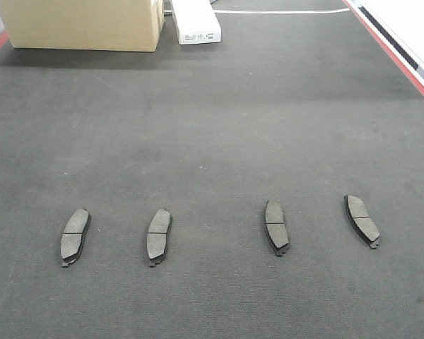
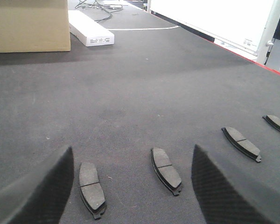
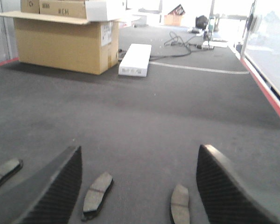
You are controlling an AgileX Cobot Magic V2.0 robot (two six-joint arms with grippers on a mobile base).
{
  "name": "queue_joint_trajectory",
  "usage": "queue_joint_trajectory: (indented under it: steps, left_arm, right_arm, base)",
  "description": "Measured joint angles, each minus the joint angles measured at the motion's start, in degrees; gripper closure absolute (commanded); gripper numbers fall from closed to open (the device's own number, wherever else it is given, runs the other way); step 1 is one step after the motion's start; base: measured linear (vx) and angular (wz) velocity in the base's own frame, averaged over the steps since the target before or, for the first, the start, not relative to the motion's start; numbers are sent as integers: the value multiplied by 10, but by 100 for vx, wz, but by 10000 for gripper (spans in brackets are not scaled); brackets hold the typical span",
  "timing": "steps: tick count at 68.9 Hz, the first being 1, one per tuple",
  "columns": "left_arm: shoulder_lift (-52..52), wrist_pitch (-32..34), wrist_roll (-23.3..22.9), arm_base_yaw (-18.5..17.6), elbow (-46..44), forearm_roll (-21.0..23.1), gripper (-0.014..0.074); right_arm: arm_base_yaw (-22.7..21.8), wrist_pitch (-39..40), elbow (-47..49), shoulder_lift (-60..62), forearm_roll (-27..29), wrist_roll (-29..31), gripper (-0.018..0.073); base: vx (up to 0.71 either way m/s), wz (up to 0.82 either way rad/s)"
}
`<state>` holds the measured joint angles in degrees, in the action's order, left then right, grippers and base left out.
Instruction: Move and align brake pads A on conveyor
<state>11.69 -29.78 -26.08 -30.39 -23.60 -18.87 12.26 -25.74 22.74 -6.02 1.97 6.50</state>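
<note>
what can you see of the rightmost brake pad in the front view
The rightmost brake pad is a small flat curved oblong, dark grey on top with a thin groove across its middle and a black backing plate showing along its edge. It lies flat on the conveyor, tilted with its far end leaning left, apart from its neighbour. Nothing touches it but the belt.

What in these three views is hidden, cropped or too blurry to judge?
- Left wrist view: the fourth flat dark grey curved brake pad is cut off by the right edge.
- Right wrist view: one pad is cropped by the left edge; another runs off the bottom.
- Front view: the tan cardboard box and white carton are cropped at the top; the carton's label print is too small to read.
</note>
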Motion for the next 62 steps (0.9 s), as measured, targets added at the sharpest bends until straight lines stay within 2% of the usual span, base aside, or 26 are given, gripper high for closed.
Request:
queue_joint_trajectory:
  steps: [7,15,24,25,28,29,62]
  left_arm:
    - [0,0,0,0,0,0,96]
    - [0,0,0,0,0,0,197]
    - [0,0,0,0,0,0,448]
    - [0,0,0,0,0,0,508]
    - [0,0,0,0,0,0,596]
    - [0,0,0,0,0,0,605]
    - [0,-2,1,0,0,0,603]
  right_arm:
    - [0,7,0,0,0,0,121]
    - [0,7,0,0,0,0,212]
    - [0,7,0,0,1,0,447]
    - [0,7,0,0,1,0,473]
    - [0,7,0,0,1,0,566]
    - [0,7,0,0,1,0,576]
    - [0,7,0,0,4,-1,568]
  base:
    - [0,0]
    - [0,0]
    - [0,0]
    - [0,0]
    - [0,0]
    - [0,0]
    - [0,0]
